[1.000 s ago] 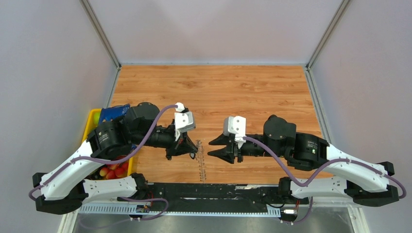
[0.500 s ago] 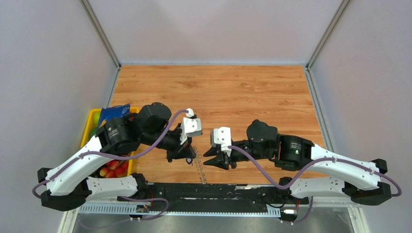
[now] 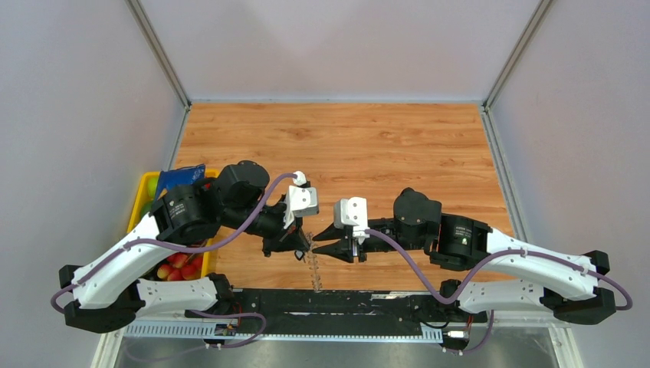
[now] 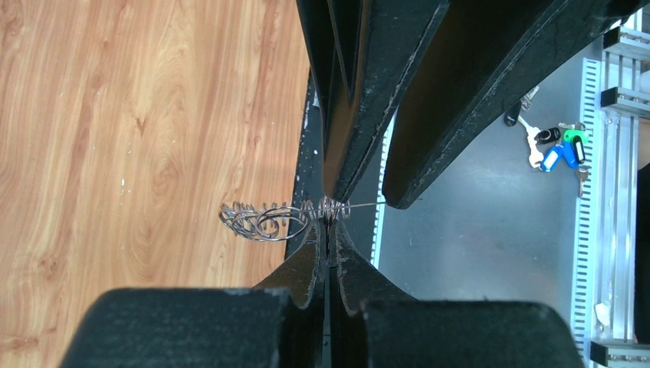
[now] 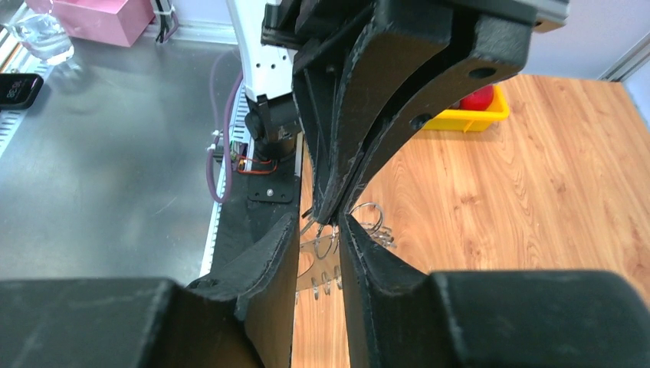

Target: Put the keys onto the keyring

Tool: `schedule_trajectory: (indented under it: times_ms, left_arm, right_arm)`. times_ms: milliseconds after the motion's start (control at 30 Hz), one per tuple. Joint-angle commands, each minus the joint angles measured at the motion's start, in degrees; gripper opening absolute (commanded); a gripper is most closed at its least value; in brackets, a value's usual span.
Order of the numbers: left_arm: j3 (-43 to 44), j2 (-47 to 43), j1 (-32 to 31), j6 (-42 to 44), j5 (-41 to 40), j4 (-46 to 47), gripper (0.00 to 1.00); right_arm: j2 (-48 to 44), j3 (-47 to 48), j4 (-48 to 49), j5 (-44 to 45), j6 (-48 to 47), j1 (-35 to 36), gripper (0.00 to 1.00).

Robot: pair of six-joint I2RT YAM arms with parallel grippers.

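The left gripper [image 4: 328,228] is clamped tight on the keyring [image 4: 260,218], holding it high above the table's [image 3: 345,146] near edge to steady it for the right gripper [image 5: 318,224], which noses in tip-to-tip, jaws only narrowly parted

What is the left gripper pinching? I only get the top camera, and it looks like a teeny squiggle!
Observer: The left wrist camera shows the left gripper shut on the keyring, a thin wire with little loops bunched beside the grip.
Operator: Where are the keys?
Observer: A bunch of keys with blue, green and black heads lies on the grey metal surface, off the wooden table, and neither gripper is touching it.
Operator: Is the other gripper squeezing too?
Observer: No. The right wrist camera shows the right gripper open, with the left gripper's tips reaching into the gap.
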Motion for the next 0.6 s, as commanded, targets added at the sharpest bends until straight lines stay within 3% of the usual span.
schedule_trajectory:
  times_ms: [0,567]
  left_arm:
    - [2.6,-0.5,-0.4,0.8,1.3,0.8,0.0]
    - [1.9,-2.3,-0.4,0.9,1.7,1.3,0.0]
  right_arm:
    - [-0.4,-0.6,4.0,0.7,-0.9,0.1,0.3]
    - [1.5,-1.1,4.8,1.5,-0.2,0.1,0.28]
